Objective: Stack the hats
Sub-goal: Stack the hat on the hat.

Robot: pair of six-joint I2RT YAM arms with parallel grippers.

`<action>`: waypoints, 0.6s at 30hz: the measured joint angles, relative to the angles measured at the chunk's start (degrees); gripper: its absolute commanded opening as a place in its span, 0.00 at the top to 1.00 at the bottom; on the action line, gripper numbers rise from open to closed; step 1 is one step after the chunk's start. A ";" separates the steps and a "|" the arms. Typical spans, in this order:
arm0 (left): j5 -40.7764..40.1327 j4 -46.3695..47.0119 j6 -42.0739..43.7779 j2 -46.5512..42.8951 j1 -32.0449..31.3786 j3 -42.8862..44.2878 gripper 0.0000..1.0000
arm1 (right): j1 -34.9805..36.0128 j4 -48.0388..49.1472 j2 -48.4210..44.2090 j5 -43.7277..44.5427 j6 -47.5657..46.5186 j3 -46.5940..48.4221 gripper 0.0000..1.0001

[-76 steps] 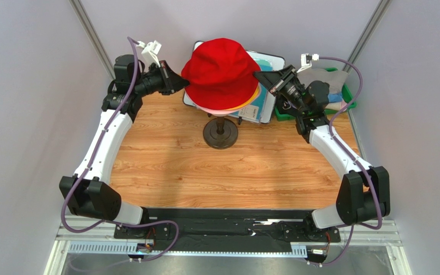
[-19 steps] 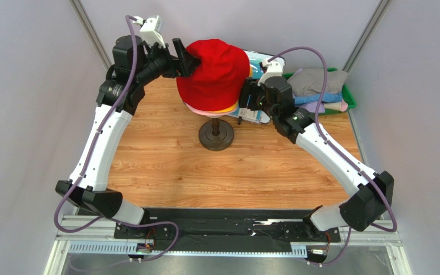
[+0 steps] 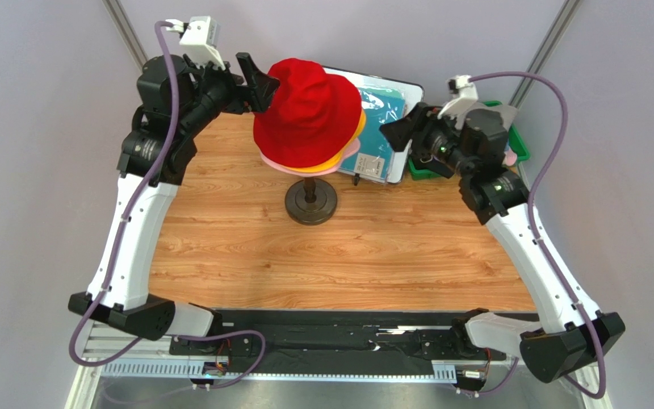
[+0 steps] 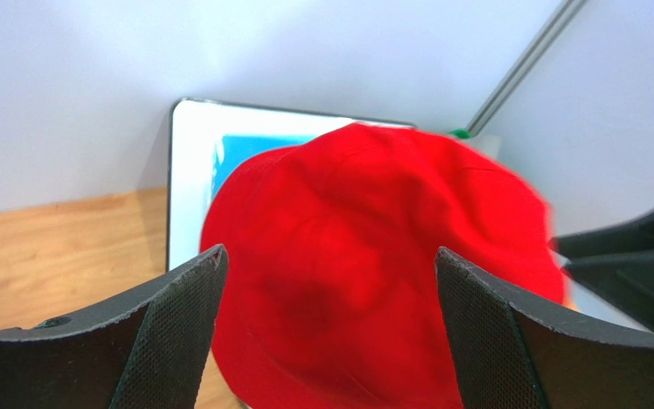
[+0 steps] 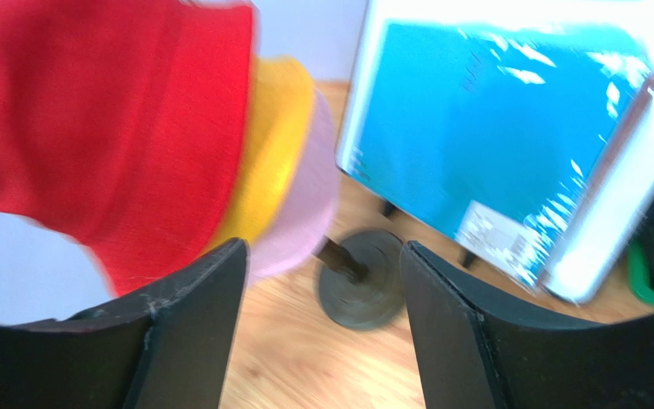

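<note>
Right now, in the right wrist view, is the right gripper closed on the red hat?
No: the right gripper is open and empty, and the red hat sits apart, atop the orange-yellow hat.

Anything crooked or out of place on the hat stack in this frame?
The red hat sits off-centre on the stack: the brims of the orange-yellow hat and the pink hat poke out mainly on the side toward the right arm. Nothing looks spilled or damaged.
</note>
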 measured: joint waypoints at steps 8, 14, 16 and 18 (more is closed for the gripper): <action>3.58 3.72 0.24 -1.73 -3.91 -0.20 0.06 | -5.29 19.76 3.80 -21.22 14.47 0.07 0.30; 4.92 3.93 0.22 1.14 -3.96 -2.05 0.06 | -5.29 29.62 10.54 -27.47 20.55 0.81 0.30; 5.11 3.78 0.22 1.53 -3.96 -2.67 0.06 | -5.31 30.58 12.09 -28.17 21.07 1.27 0.30; 5.31 3.80 0.24 1.57 -3.96 -2.99 0.06 | -5.35 31.87 13.18 -28.72 21.55 1.40 0.30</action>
